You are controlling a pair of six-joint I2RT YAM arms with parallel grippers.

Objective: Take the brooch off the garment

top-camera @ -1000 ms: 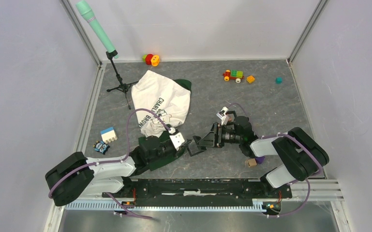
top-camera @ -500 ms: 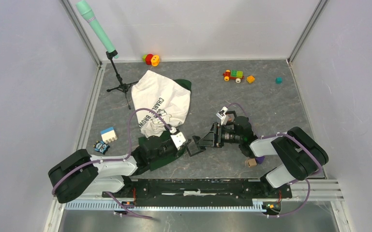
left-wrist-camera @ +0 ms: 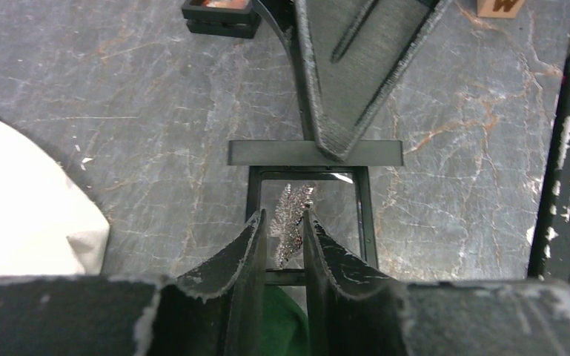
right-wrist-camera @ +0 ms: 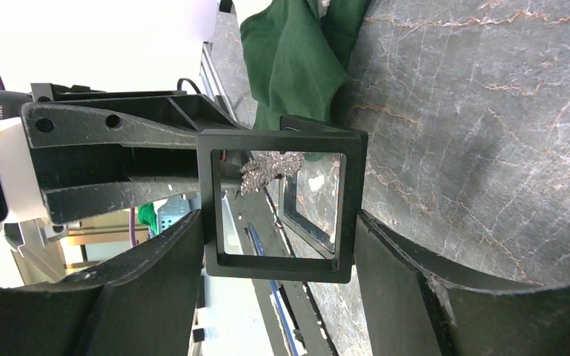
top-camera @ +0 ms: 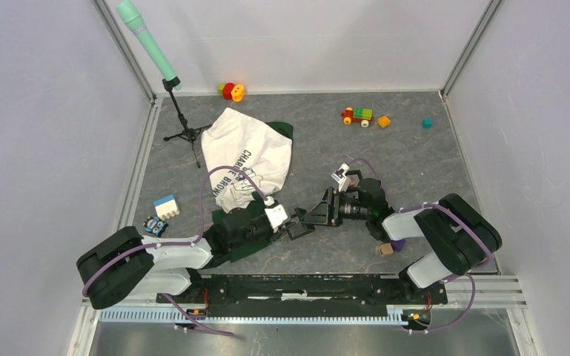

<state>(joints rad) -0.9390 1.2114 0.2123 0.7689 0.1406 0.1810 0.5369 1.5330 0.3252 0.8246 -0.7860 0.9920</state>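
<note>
The garment [top-camera: 244,154], a white T-shirt with black print, lies left of centre. Its dark green part [top-camera: 258,242] lies under my left arm and shows in the right wrist view [right-wrist-camera: 296,52]. My right gripper [top-camera: 310,217] [right-wrist-camera: 278,222] is shut on an open black display frame [right-wrist-camera: 278,267], one finger on each side. A silver sparkly brooch [right-wrist-camera: 270,167] [left-wrist-camera: 290,219] sits in the frame's clear window. My left gripper [top-camera: 289,222] [left-wrist-camera: 282,215] reaches into the frame, its jaws opening slightly at the brooch.
A teal microphone [top-camera: 147,41] on a tripod stands at the back left. Toys lie along the back: a red-yellow piece [top-camera: 231,91], a toy car [top-camera: 357,116], small cubes [top-camera: 427,123]. A blue-white block [top-camera: 166,205] lies left; a wooden block [top-camera: 385,250] by the right arm.
My left arm has crept a little to the right, towards the frame. The right arm and the frame have stayed in place.
</note>
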